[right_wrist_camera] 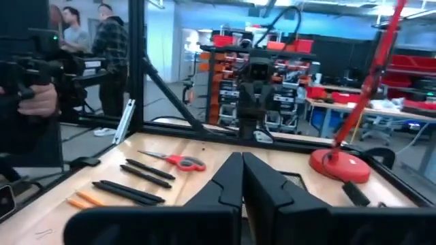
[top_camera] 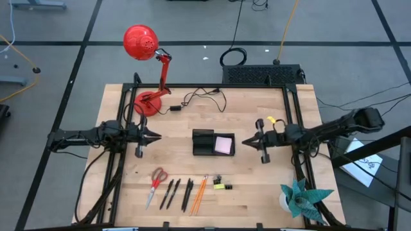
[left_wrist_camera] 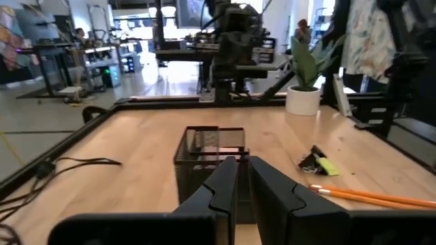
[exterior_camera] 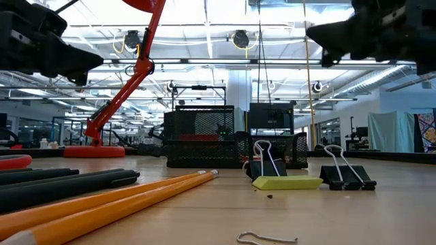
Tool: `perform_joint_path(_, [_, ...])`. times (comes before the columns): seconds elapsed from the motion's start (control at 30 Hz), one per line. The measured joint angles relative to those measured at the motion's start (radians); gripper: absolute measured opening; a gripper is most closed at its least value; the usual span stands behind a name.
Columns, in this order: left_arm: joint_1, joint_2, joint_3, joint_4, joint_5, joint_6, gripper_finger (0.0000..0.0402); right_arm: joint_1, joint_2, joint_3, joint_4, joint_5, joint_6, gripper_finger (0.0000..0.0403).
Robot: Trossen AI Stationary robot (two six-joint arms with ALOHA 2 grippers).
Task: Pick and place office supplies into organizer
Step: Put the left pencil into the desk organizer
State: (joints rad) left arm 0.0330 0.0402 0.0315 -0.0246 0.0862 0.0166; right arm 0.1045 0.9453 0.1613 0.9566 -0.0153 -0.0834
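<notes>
The black organizer [top_camera: 204, 142] stands mid-table with a pale pink sticky-note pad [top_camera: 223, 144] lying in its right section. Along the near edge lie red-handled scissors [top_camera: 156, 183], several black pens [top_camera: 178, 192], orange pencils [top_camera: 200, 191], black binder clips [top_camera: 218, 181] and a yellow-green piece [top_camera: 225, 187]. My left gripper [top_camera: 158, 136] hovers level to the organizer's left, pointing at it, slightly open and holding nothing. My right gripper [top_camera: 243, 142] hovers just right of the organizer, shut and holding nothing. In the left wrist view the organizer [left_wrist_camera: 208, 153] shows just beyond the left fingers.
A red desk lamp [top_camera: 146, 101] stands at the far left with its cable [top_camera: 199, 99] trailing across the table. A teal paper plant [top_camera: 300, 197] sits at the near right corner. A black box with cables [top_camera: 260, 75] lies beyond the far edge. People [right_wrist_camera: 88, 34] stand past the table.
</notes>
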Motion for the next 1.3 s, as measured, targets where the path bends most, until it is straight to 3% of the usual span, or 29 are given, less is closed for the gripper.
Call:
perform_joint_path(0.37, [-0.017,0.02,0.0,0.004,0.072,-0.078,0.0047,-0.051,-0.062,-0.017,-0.098,-0.17,0.008,0.0])
perform_joint_path(0.53, [-0.095,0.116,0.0,0.004,0.054,-0.139,0.0047,-0.112,-0.061,-0.017,-0.119,-0.17,0.041,0.0])
perform_joint_path(0.67, [-0.19,0.241,-0.001,0.047,-0.027,-0.188,0.0047,-0.138,-0.061,-0.017,-0.141,-0.17,0.044,0.0])
perform_joint_path(0.93, [-0.434,0.536,0.01,0.388,-0.179,-0.237,0.0046,-0.146,-0.061,-0.017,-0.146,-0.17,0.043,0.0])
perform_joint_path(1.17, [-0.594,0.837,0.173,0.416,-0.379,-0.278,0.0046,-0.179,-0.061,-0.017,-0.134,-0.174,0.038,0.0])
perform_joint_path(1.3, [-0.629,0.988,0.291,0.408,-0.377,-0.27,0.0046,-0.223,-0.061,-0.017,-0.092,-0.349,0.057,0.0])
